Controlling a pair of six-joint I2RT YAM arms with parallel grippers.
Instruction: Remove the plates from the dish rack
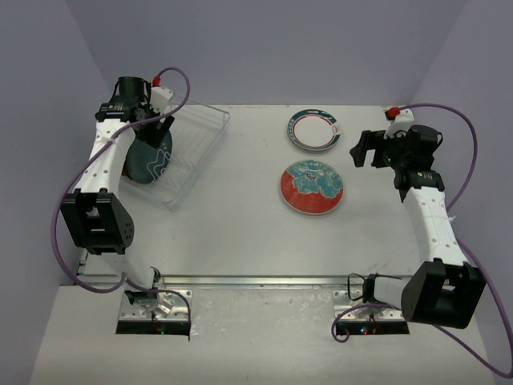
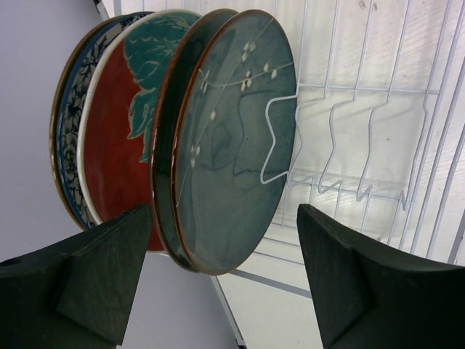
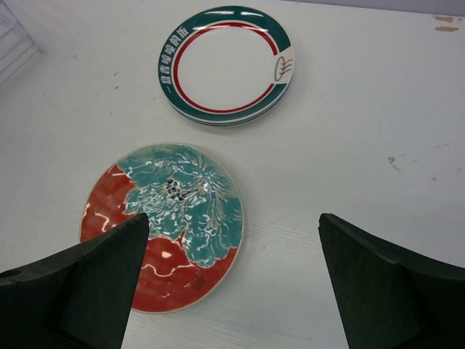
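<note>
White perforated arms [image 1: 103, 164], black joint housings [image 1: 96, 220], purple cables [image 1: 474, 144] (red wrist plugs [image 1: 155, 79]), dark wedge-fingered left gripper [image 2: 224, 211] and right gripper [image 3: 232, 218].

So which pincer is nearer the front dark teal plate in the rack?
Left. The left pincer sits right at the dark teal plate in the dish rack; the right pincer is across the table, to the right of the red-and-teal plate.

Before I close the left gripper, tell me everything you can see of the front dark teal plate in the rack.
The front dark teal plate is round, glossy and ceramic-looking, with a brown rim and a white blossom-branch design. It stands on edge in the dish rack, a white prong crossing its face, close against a similar dark plate behind. The left gripper is open, fingers either side of its upper edge, apparently not touching.
</note>
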